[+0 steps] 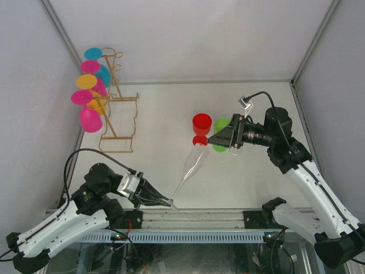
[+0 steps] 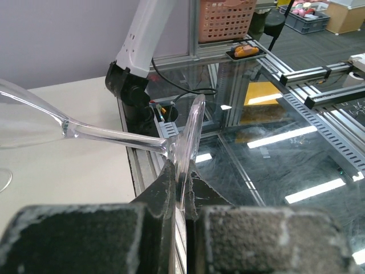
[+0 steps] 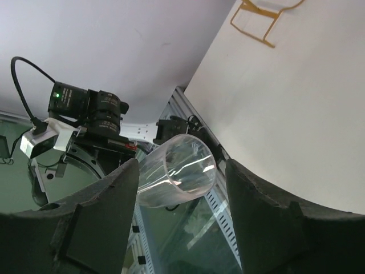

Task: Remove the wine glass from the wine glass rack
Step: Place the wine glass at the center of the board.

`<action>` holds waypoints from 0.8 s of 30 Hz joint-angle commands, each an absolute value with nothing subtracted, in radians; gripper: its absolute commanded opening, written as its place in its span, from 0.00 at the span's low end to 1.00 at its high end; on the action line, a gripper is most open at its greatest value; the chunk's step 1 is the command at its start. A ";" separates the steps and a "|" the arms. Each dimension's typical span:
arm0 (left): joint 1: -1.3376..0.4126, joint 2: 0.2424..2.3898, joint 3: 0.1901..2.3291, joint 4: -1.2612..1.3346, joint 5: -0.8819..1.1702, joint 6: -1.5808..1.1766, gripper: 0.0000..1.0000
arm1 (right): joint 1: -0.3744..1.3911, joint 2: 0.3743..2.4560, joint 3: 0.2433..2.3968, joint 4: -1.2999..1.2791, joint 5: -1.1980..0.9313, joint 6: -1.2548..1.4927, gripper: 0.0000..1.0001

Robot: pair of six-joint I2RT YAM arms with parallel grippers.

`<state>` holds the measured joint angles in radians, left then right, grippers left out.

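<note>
The gold wire wine glass rack (image 1: pixel 118 108) stands at the back left with several coloured glasses hanging on it; its base shows in the right wrist view (image 3: pixel 259 20). A clear wine glass (image 1: pixel 193 165) is off the rack and tilted in the air above the middle of the table. My left gripper (image 1: pixel 165 200) is shut on its foot (image 2: pixel 188 137), and the stem runs toward my right gripper to the bowl (image 2: pixel 23 117). My right gripper (image 1: pixel 212 140) is open. The bowl's open rim (image 3: pixel 178 174) lies between its fingers (image 3: pixel 102 211), and I see no contact.
A red glass (image 1: pixel 201 127) and a green glass (image 1: pixel 221 136) stand on the table beside my right gripper. Pink, yellow and cyan glasses (image 1: pixel 86 97) hang on the rack by the left wall. The metal rail (image 1: pixel 194 220) runs along the table's front edge.
</note>
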<state>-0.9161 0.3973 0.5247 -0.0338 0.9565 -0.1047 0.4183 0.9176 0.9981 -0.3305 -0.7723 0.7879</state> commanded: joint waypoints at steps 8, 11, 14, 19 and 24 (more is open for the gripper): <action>-0.925 0.401 0.544 0.026 0.987 -0.074 0.00 | 0.426 0.966 1.045 -0.268 -1.027 0.824 0.51; -0.925 0.407 0.554 0.013 0.986 -0.069 0.00 | 0.456 0.980 1.045 -0.232 -1.098 0.836 0.48; -0.925 0.409 0.560 0.003 0.986 -0.055 0.00 | 0.489 0.995 1.044 -0.192 -1.148 0.852 0.45; -0.925 0.413 0.568 -0.028 0.978 -0.040 0.00 | 0.513 1.008 1.045 -0.161 -1.208 0.870 0.44; -0.925 0.410 0.584 -0.116 0.940 0.014 0.00 | 0.525 1.024 1.045 -0.184 -1.265 0.853 0.37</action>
